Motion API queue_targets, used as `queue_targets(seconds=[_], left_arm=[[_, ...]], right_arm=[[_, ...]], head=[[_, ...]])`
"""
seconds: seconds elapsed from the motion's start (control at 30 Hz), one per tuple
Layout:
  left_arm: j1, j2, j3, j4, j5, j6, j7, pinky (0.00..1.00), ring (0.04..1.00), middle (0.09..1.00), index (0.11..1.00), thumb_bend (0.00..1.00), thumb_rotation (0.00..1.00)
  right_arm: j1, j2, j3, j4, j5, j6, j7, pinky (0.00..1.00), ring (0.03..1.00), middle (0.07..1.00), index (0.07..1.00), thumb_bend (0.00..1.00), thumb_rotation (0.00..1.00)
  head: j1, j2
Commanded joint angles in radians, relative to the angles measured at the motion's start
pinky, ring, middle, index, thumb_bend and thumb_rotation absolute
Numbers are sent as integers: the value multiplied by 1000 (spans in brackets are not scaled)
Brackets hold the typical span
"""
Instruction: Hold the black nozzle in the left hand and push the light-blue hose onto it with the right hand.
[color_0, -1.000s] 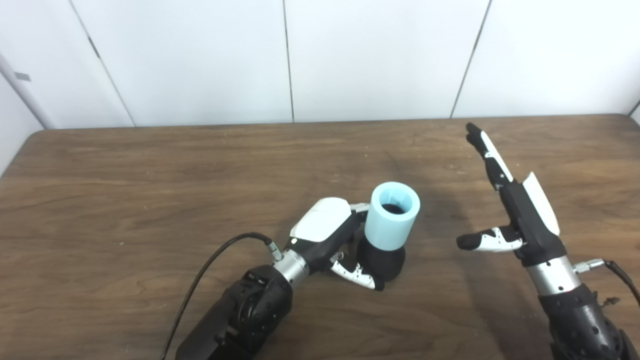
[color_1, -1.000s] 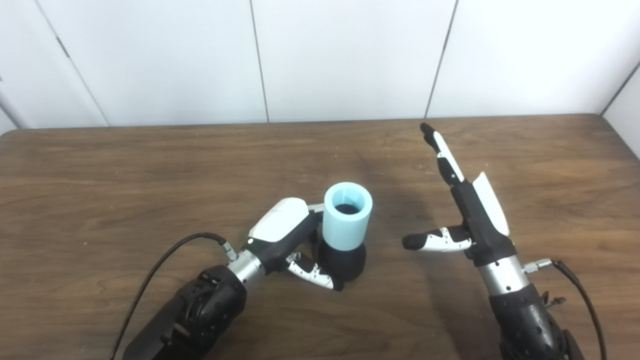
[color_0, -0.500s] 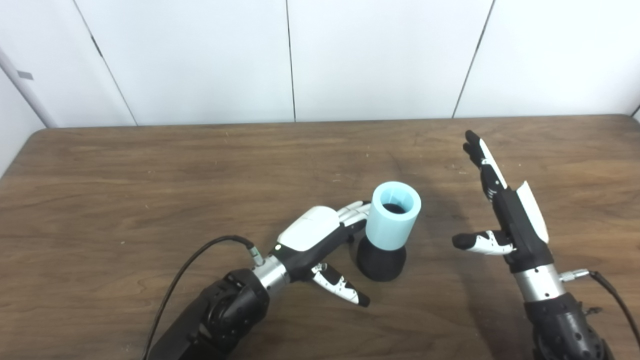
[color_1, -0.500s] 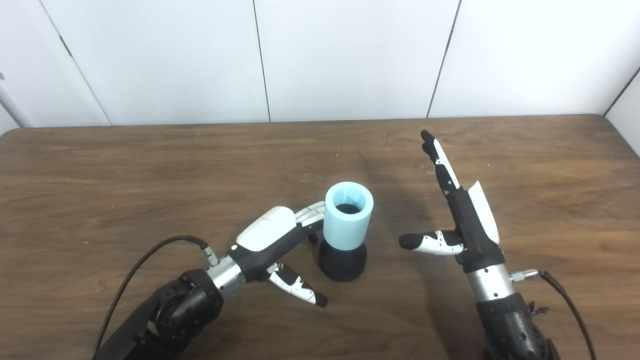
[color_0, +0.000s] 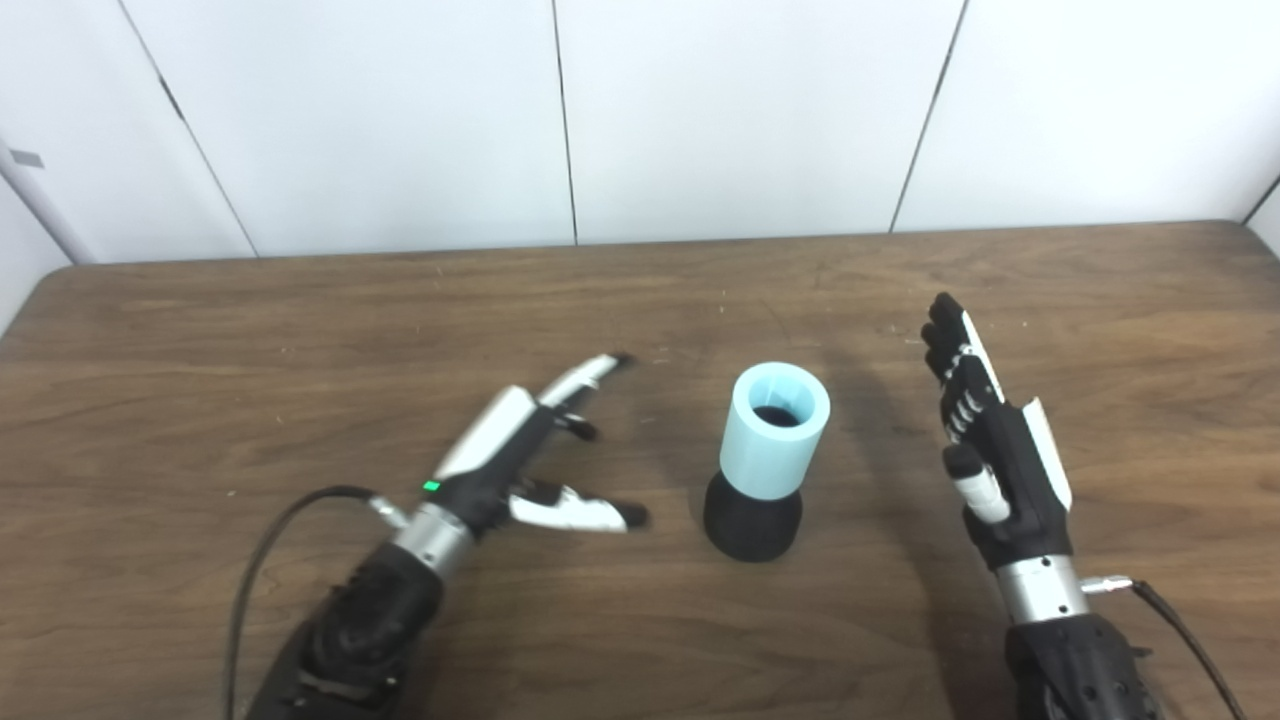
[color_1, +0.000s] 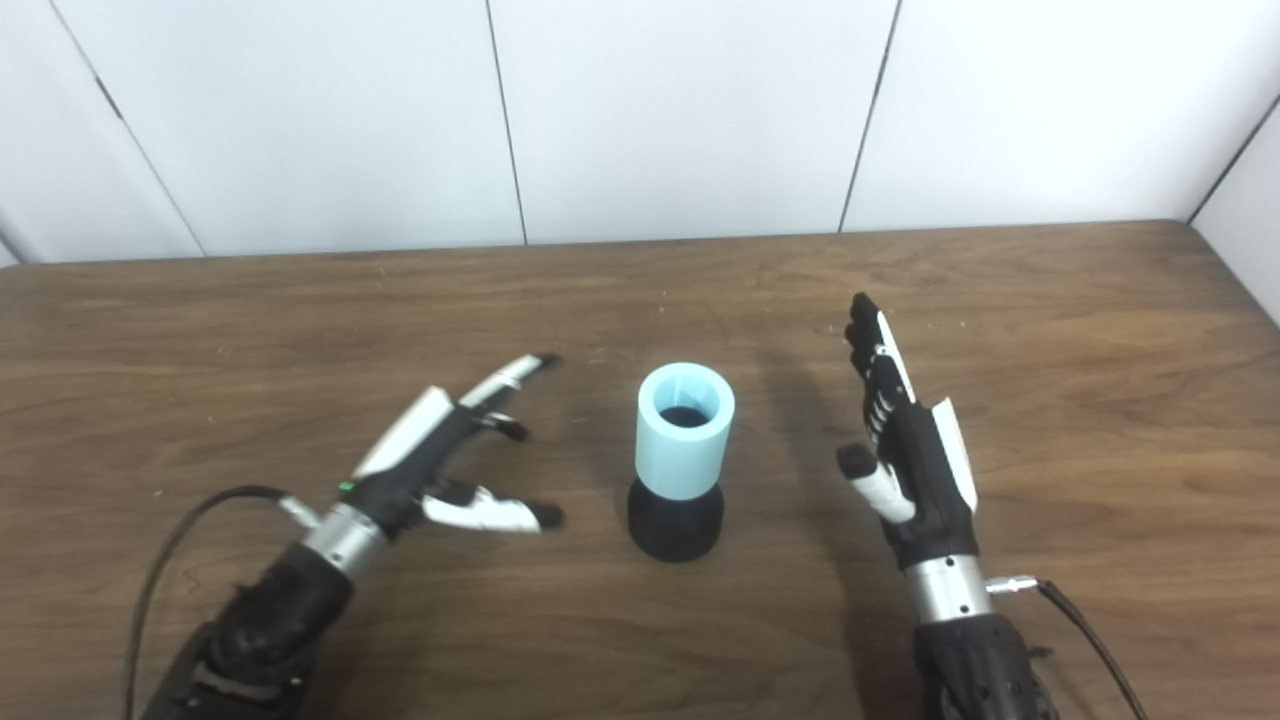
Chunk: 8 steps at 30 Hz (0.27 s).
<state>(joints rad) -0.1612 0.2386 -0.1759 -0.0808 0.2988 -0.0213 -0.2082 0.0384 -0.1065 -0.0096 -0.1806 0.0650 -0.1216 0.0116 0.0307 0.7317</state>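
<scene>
The black nozzle (color_0: 752, 522) stands upright on its wide base near the middle of the counter (color_0: 200, 320), with the light-blue hose (color_0: 774, 428) already seated over its top, so the 2 parts form 1 vertical stack whose long axis points straight up and whose open mouth faces the cameras. Nearest the viewer, both forearms come in from the bottom edge. The left robot hand (color_0: 525, 455) lies low over the wood to the left of the stack, fingers spread and stretched away toward the back right, thumb (color_0: 580, 515) pointing right at the nozzle's base but stopping short of it; it holds nothing. The right robot hand (color_0: 985, 440) stands to the right of the stack, palm turned inward, fingers extended and kept close together, thumb tucked in front of the palm, also empty. Neither touches the assembly; a clear strip of wood shows on each side. The left thumb tip looks nearer to the base than any part of the right robot hand is to the hose, so the left would have the shorter reach if a regrasp were wanted. Judging by how the hose sits down on the nozzle's neck, the push appears done and both look released. Farther back, the counter runs bare to white wall panels (color_0: 740, 110).
</scene>
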Motion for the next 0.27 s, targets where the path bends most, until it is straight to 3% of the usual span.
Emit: queue_targets(seconds=[0.0,0.23], left_arm=[[1,-25,33,-50,-50,-7,30,979,986,956,914,1000,495],[65,-93,126,-90,-182,-26,75,984,970,963,930,1000,562]], right_arm=[[-18,11,-7,-12,47,9,17,1000,1000,1000,1000,864,928],[-13,29,-12,-4,85,26,33,1000,1000,1000,1000,845,965]], head=[[2,-1],[9,-4]])
